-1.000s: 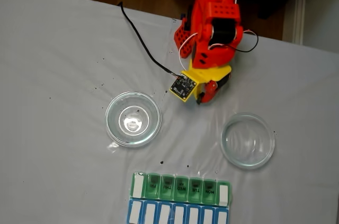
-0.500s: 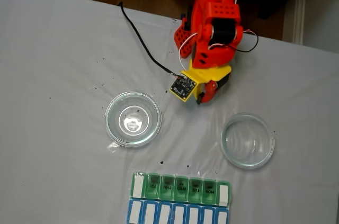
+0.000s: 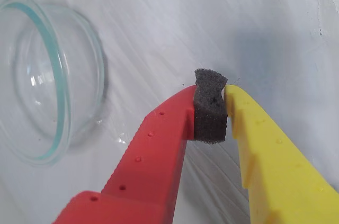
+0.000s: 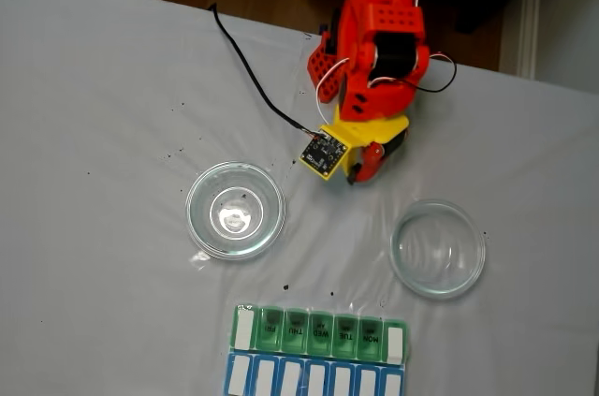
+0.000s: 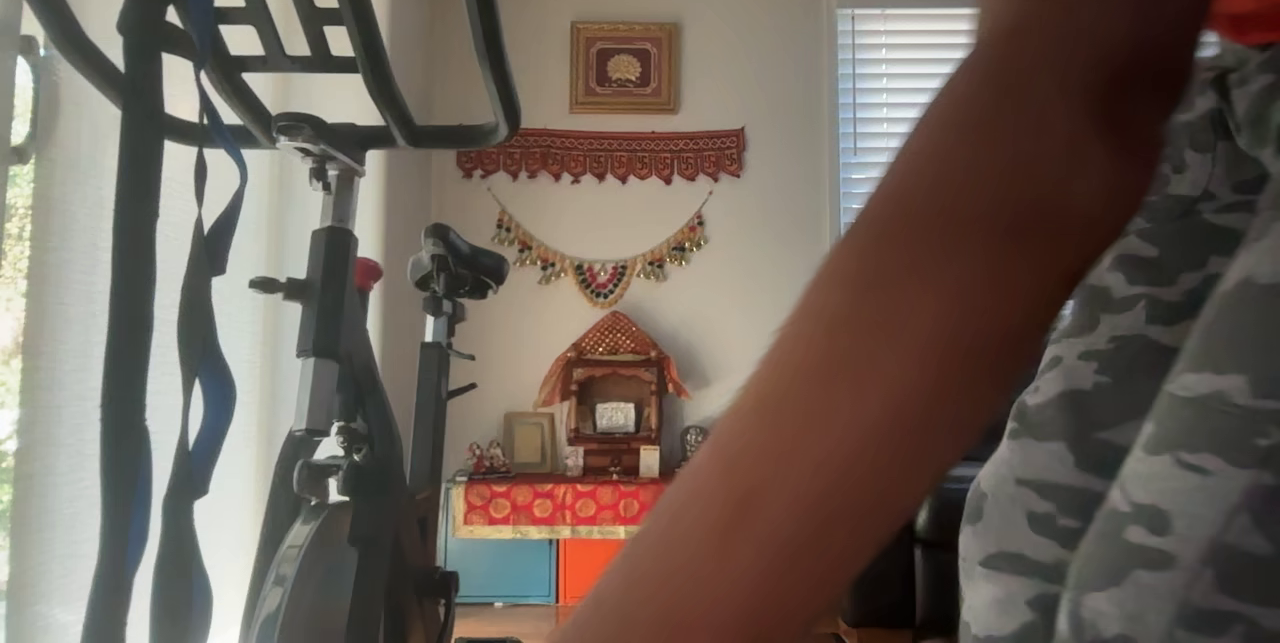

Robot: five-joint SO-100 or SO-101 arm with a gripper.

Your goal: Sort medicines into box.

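Basically nothing has changed: in the fixed view the arm sits exactly as it did a sec ago, so no progress on sorting yet.

Wrist view: the jaws [image 3: 211, 108] are together, red finger [image 3: 153, 155] and yellow finger [image 3: 267, 155] pinching just their own grey foam pad [image 3: 210, 113], no pill betw them. A glass dish [image 3: 39, 75] lies at 9 o'clock of the tips, looks empty. Cloth-covered bench [image 3: 159, 17] under everything. No medicines seen here.

Fixed view: the arm [image 4: 379, 40] is at 12 o'clock, jaws [image 4: 363, 171] pointing down twd 6, hovering above or resting on the cloth, can't tell which. Left dish [image 4: 235, 210] at approx 8 o'clock of the tips, right dish [image 4: 437, 248] at approx 4 o'clock; both look empty. The box [image 4: 318, 330] lies at 6 o'clock by the frame edge, well apart from the jaws, green lids over the blue-lidded row [image 4: 314, 379]. No green or red balls visible on the bench or in the dishes; whether any are inside the box can't be told. Judgement: either done or not started.

Other view: a person's forearm [image 5: 900, 343] and camo trousers [image 5: 1150, 423] in the foreground, an exercise bike [image 5: 340, 373] and a wall shrine [image 5: 612, 403] behind; nothing of the bench. The wrist view gives jaw closure, the fixed one gives the layout and the box.
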